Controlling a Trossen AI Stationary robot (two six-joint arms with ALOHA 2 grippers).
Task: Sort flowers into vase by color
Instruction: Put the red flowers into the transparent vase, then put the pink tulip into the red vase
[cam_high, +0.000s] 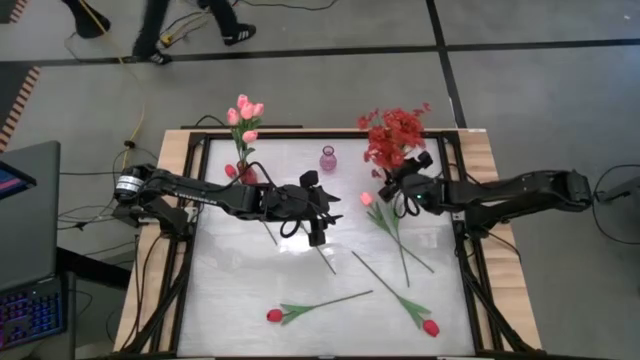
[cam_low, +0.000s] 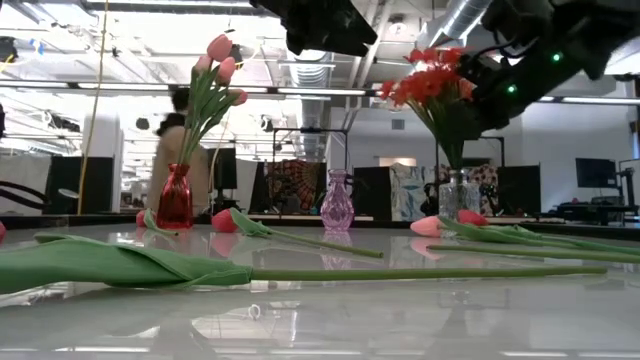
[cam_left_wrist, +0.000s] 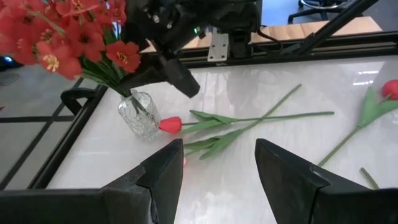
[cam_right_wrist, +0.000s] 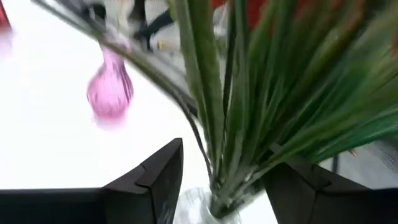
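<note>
We see a brightly lit scene; ceiling lights glare off the glossy white table (cam_high: 300, 200), and the right wrist view's green stems (cam_right_wrist: 249, 112) are motion-blurred.

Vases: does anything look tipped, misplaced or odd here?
Nothing is tipped. The red vase holds pink tulips, the clear vase holds red blossoms, and the pink vase stands empty. Several tulips, like one red tulip, lie unsorted on the table.

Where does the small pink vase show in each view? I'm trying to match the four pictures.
High view: pink vase, far edge, centre.
Low view: centre, background.
Left wrist view: not in it.
Right wrist view: upper left.
Shared landmark: the clear vase of red blossoms, beside the right gripper, which is open.
</note>
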